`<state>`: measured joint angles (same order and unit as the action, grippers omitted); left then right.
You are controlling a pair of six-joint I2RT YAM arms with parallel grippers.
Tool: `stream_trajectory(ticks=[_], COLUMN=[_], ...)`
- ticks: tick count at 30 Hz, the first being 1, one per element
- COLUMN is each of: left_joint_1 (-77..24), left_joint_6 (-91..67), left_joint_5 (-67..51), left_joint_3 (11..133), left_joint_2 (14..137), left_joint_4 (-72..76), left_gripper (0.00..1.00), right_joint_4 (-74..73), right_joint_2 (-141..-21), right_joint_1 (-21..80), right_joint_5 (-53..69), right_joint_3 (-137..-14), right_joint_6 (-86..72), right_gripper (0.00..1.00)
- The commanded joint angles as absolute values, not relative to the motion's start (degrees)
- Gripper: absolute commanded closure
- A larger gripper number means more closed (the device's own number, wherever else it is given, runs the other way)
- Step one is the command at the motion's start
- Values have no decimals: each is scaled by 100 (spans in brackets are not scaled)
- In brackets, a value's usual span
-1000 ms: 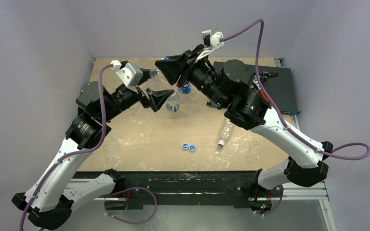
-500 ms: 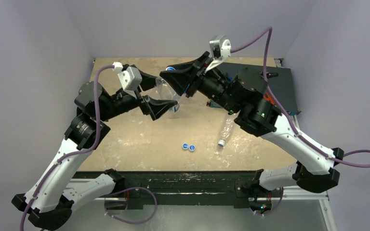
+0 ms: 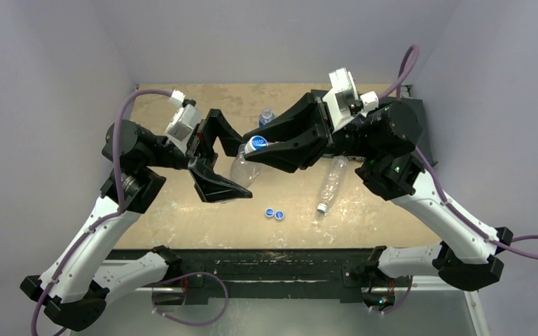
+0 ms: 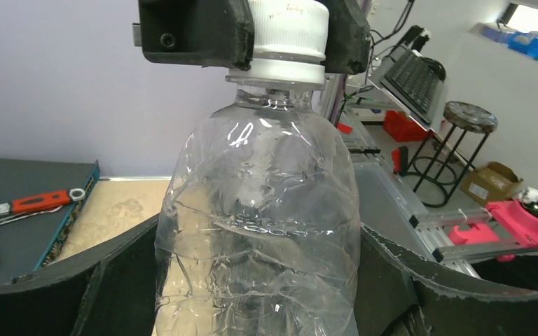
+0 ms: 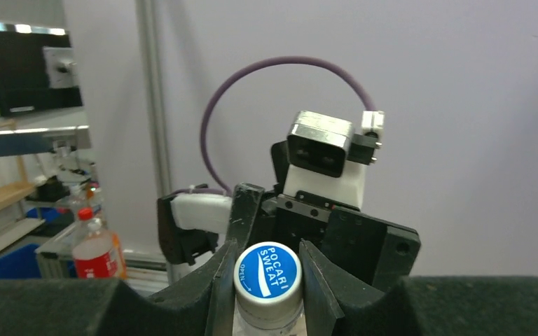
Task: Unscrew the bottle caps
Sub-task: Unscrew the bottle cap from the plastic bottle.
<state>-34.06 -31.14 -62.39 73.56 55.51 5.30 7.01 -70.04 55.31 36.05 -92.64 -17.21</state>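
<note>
**While clamped at both ends, crinkled bottle point(image 4: 259, 210) tilts neck-up over the table point(image 3: 182, 224)**

Since the cap point(image 3: 257, 144) shows its printed blue top at a slant to the overhead camera, the long axis reads as tilted. The neck leans far-right and the base near-left. The left gripper point(image 3: 244, 168) is closed around the clear body, one finger on each side; the base is hidden below them. The right gripper point(image 5: 267, 276) pinches the cap by its white ribbed side, jaws snug against it, just above the left gripper. The cap is seated on the neck.

Elsewhere:
- A second bottle point(image 3: 329, 182) lies flat right of centre, axis near-far, capped neck toward the near edge.
- Two loose blue caps point(image 3: 270, 212) sit side by side, left of that neck.
- A third bottle point(image 3: 267, 115) stands further back.
</note>
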Motion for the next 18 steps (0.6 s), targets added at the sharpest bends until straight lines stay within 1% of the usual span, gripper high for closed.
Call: stream_trajectory(ticks=[1, 4, 6, 10, 11, 12, 13, 14, 15, 16, 18], left_joint_1=[-3458, -3463, -3462, -3456, -3455, -3454, -3459, -3455, -3455, -3459, -3462], left_joint_6=[-3559, -3656, -3654, -3288, -3152, -2902, -2564, -2173, -1708, -1333, -809], left_joint_5=[-6784, -6817, -6813, -6722, -6665, -6526, -6297, -6037, -5707, -5362, -4646], left_joint_3=[7566, 7561, 7550, 7545, 7542, 7553, 7589, 7650, 7716, 7766, 7770], left_joint_2=[5489, 5478, 5467, 5442, 5433, 5424, 5411, 5410, 5412, 5420, 5409], left_joint_4=[1288, 1389, 1397, 1090, 958, 737, 418, -27, -491, -821, -1177], left_gripper=[100, 100, 100, 100, 100, 100, 100, 100, 100, 100, 100], right_joint_4=[1453, 1677, 1573, 896, 647, 360, 209, 161, 173, 245, 249], right_joint_2=[-7017, -7084, -7137, -7155, -7121, -7086, -7035, -6943, -6836, -6743, -6677], right_joint_1=[5461, 5443, 5393, 5237, 5224, 5221, 5221, 5221, 5221, 5225, 5229], right_joint_5=[5262, 5640, 5699, 5243, 4846, 4275, 3689, 3166, 2436, 2025, 1584], right_joint_3=[-9192, -9210, -9265, -9386, -9428, -9508, -9538, -9525, -9478, -9422, -9428], right_joint_6=[-2208, -2309, -2261, -1915, -1784, -1623, -1573, -1565, -1580, -1620, -1727], right_gripper=[100, 100, 100, 100, 84, 55, 29, 13, 3, 2, 1])
